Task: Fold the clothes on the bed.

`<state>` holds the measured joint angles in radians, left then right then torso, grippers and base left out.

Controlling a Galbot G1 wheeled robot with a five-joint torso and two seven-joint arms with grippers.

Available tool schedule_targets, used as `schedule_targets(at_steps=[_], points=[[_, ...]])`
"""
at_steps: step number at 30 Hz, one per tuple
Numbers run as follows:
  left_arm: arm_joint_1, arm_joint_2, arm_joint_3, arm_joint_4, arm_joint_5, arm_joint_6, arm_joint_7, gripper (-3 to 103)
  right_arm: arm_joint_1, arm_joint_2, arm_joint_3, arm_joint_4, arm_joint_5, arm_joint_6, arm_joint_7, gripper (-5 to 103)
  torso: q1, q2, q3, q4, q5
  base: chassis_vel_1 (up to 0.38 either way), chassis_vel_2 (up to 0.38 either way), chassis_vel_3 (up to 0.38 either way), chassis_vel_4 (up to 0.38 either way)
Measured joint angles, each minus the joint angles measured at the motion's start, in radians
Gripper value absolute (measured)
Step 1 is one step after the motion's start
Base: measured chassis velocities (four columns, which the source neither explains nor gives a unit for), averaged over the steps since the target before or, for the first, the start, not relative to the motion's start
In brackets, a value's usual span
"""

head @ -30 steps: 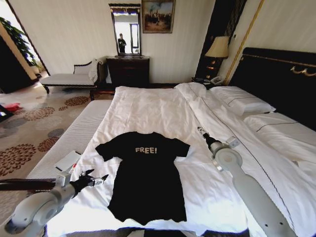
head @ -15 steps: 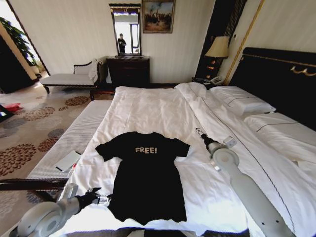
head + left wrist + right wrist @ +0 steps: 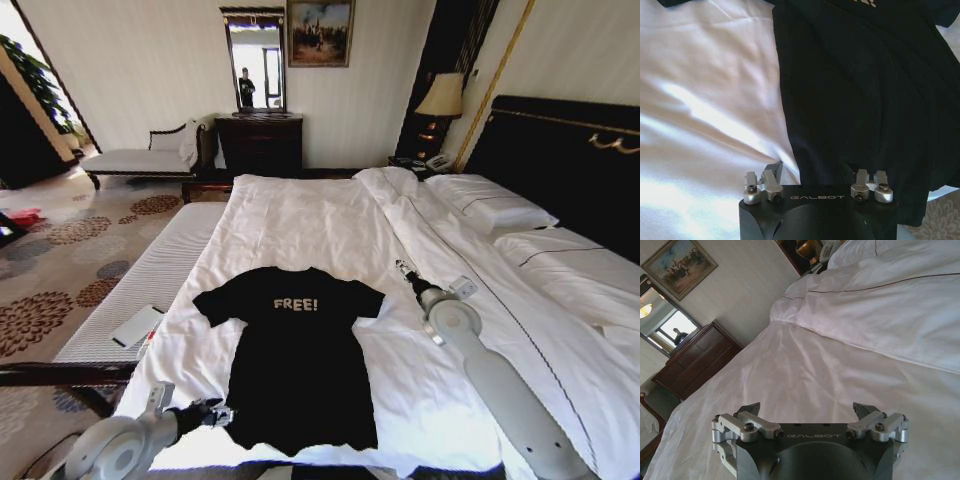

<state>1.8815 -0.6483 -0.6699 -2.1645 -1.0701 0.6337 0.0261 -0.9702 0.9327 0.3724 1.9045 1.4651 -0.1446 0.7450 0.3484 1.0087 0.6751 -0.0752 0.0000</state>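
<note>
The left gripper [image 3: 215, 413], jaws partly open and closing, hovers low at the near left corner of the black short-sleeved cotton T-shirt [image 3: 297, 360], which lies flat, chest up, on the white duvet of the wide dark-framed bed [image 3: 300, 220]. In the left wrist view its fingers [image 3: 765, 179] straddle the shirt's side edge near the hem [image 3: 850, 125]. To grasp well, it should probably settle so one finger slides under the hem corner, pinching cloth alone and not the duvet. The right gripper [image 3: 402, 267], spread wide, waits over the duvet just beyond the shirt's right sleeve. Compared with a second ago, the left gripper has come down and toward the foot of the bed, closing on the hem; the right gripper has crept slightly away from the headboard. The shirt lies unchanged.
</note>
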Motion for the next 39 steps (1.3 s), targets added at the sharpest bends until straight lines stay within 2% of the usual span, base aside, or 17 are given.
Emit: schedule_targets(at_steps=[4, 5, 6, 8, 10, 11, 13, 14, 15, 17, 19, 24, 27, 31, 32, 35, 39], points=[[0.001, -0.001, -0.004, 0.002, 0.004, -0.004, 0.011, 50, 0.001, 0.002, -0.004, -0.005, -0.001, -0.001, -0.001, 100, 0.0, 0.0, 0.0, 0.0, 0.0, 0.0, 0.0, 0.0, 0.0], [-0.002, -0.003, -0.001, 0.004, 0.005, -0.004, 0.011, 50, 0.002, 0.003, -0.004, -0.006, -0.001, -0.001, -0.001, 100, 0.0, 0.0, 0.0, 0.0, 0.0001, 0.0, 0.0, 0.0, 0.0], [-0.008, -0.006, 0.008, 0.007, 0.007, -0.005, 0.012, 39, 0.004, 0.004, -0.006, -0.007, -0.002, -0.001, -0.001, 100, 0.0, 0.0, 0.0, 0.0001, 0.0, 0.0, 0.0, 0.0, 0.0], [-0.01, -0.007, 0.014, 0.009, 0.009, -0.006, 0.012, 39, 0.004, 0.004, -0.006, -0.008, -0.002, -0.002, -0.001, 100, 0.0, 0.0, 0.0, 0.0, 0.0, 0.0, 0.0, 0.0, 0.0], [-0.01, -0.008, 0.019, 0.01, 0.014, -0.006, 0.013, 28, 0.005, 0.004, -0.007, -0.009, -0.003, -0.002, -0.002, 100, 0.0, 0.0, 0.0, 0.0, -0.0001, 0.0, 0.0, 0.0, 0.0], [-0.01, -0.008, 0.019, 0.01, 0.014, -0.006, 0.013, 28, 0.005, 0.004, -0.007, -0.009, -0.003, -0.002, -0.002, 100, 0.0, 0.0, 0.0, 0.0, -0.0001, 0.0, 0.0, 0.0, 0.0], [-0.004, -0.005, 0.018, 0.009, 0.016, -0.006, 0.015, 18, 0.004, 0.003, -0.006, -0.009, -0.003, -0.002, -0.002, 100, 0.0, 0.0, 0.0, 0.0, -0.0001, 0.0, 0.0, 0.0, 0.0], [0.001, -0.003, 0.014, 0.008, 0.02, -0.007, 0.019, 18, 0.004, 0.003, -0.006, -0.01, -0.003, -0.002, -0.003, 100, 0.0, 0.0, 0.0, 0.0, -0.0001, 0.0, 0.0, 0.0, 0.0], [0.011, 0.0, 0.006, 0.005, 0.033, -0.011, 0.026, 7, 0.003, 0.003, -0.004, -0.011, -0.003, -0.003, -0.003, 100, 0.0, 0.0, 0.0, 0.0, 0.0, 0.0, 0.0, 0.0, 0.0], [0.015, 0.001, 0.003, 0.003, 0.039, -0.012, 0.029, 7, 0.003, 0.003, -0.003, -0.011, -0.003, -0.003, -0.004, 100, 0.0, 0.0, 0.0, 0.0, 0.0, 0.0, 0.0, 0.0, 0.0], [0.023, 0.001, -0.002, 0.0, 0.047, -0.014, 0.031, 1, 0.003, 0.002, -0.002, -0.012, -0.004, -0.003, -0.005, 100, 0.0, 0.0, 0.0, -0.0001, 0.0, 0.0, 0.0, 0.0, 0.0], [0.041, 0.009, -0.027, -0.012, 0.059, -0.015, 0.038, 0, 0.005, 0.002, -0.002, -0.014, -0.004, -0.004, -0.006, 100, 0.0, 0.0, 0.0, 0.0, -0.0002, 0.0, 0.0, 0.0, 0.0], [0.053, 0.029, -0.06, -0.026, 0.098, -0.019, 0.058, 0, 0.007, 0.002, -0.003, -0.016, -0.005, -0.005, -0.008, 100, 0.0, 0.0, 0.0, 0.0001, -0.0001, 0.0, 0.0, 0.0, 0.0], [0.075, 0.107, -0.113, -0.066, 0.191, -0.037, 0.108, 0, 0.012, 0.003, -0.008, -0.018, -0.01, -0.006, -0.009, 100, 0.0, 0.0, 0.0, 0.0001, -0.0001, 0.0, 0.0, 0.0, 0.0], [0.075, 0.107, -0.113, -0.066, 0.191, -0.037, 0.108, 0, 0.012, 0.003, -0.008, -0.018, -0.01, -0.006, -0.009, 100, 0.0, 0.0, 0.0, 0.0001, -0.0001, 0.0, 0.0, 0.0, 0.0], [0.101, 0.182, -0.14, -0.1, 0.208, -0.037, 0.109, 0, 0.011, 0.003, -0.009, -0.012, -0.013, -0.006, -0.009, 100, 0.0, 0.0, 0.0, -0.0002, -0.0001, 0.0, 0.0, 0.0, 0.0], [0.134, 0.234, -0.159, -0.129, 0.207, -0.031, 0.101, 0, 0.003, 0.001, -0.007, -0.004, -0.016, -0.006, -0.009, 100, 0.0, 0.0, 0.0, 0.0, -0.0001, 0.0, 0.0, 0.0, 0.0]])
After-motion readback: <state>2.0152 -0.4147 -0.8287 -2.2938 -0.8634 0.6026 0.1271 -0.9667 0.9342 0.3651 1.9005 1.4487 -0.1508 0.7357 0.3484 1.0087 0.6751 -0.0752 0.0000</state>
